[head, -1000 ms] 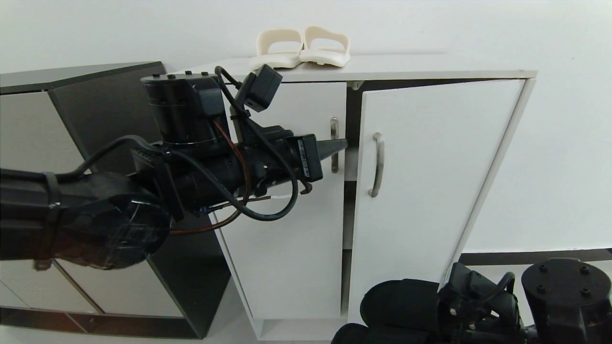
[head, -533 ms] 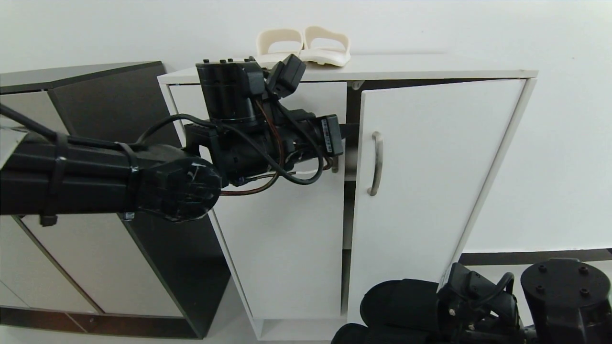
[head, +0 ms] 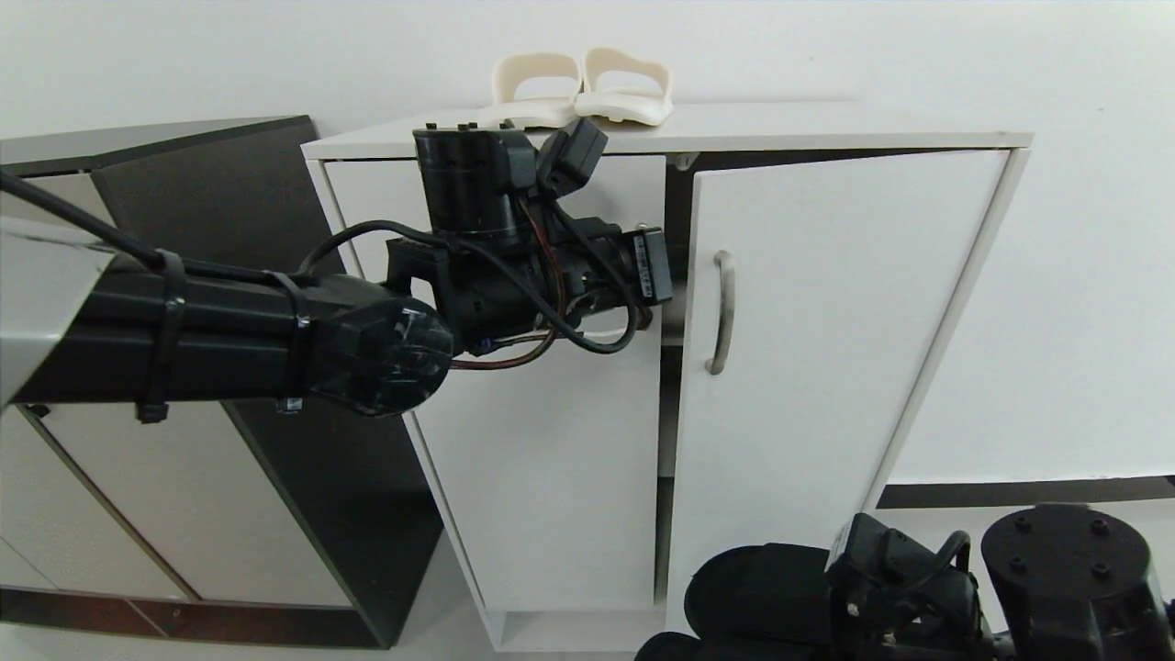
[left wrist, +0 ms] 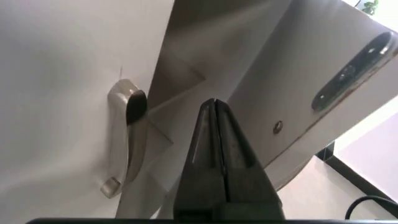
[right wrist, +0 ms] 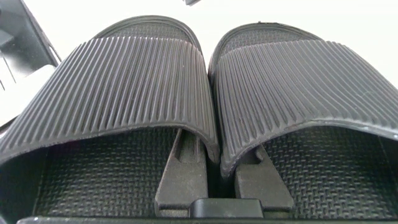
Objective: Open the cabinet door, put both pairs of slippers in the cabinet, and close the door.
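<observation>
1. Two black slippers (right wrist: 205,87), one pair, side by side, low in front of the cabinet (head: 826,140), near its base and below the right door. Your right gripper (right wrist: 219,180) has one finger inside each slipper and pinches their adjoining inner walls.
2. One left gripper (left wrist: 214,143), yours, fingers pressed together with nothing between them. Its tip is at the dark gap between the cabinet's two doors, at handle height.
3. One left door (head: 542,459), lying flat against the cabinet front. The left handle (left wrist: 127,140) is just beside your left gripper's tip.
4. One right door (head: 826,367), ajar, its free edge standing out from the cabinet front. The right handle (head: 722,312) is upright near that edge.
5. Two cream slippers (head: 583,87), one pair, side by side on the cabinet top, toward its back and above the left door.
6. One dark unit (head: 229,184), standing against the cabinet's left side.
</observation>
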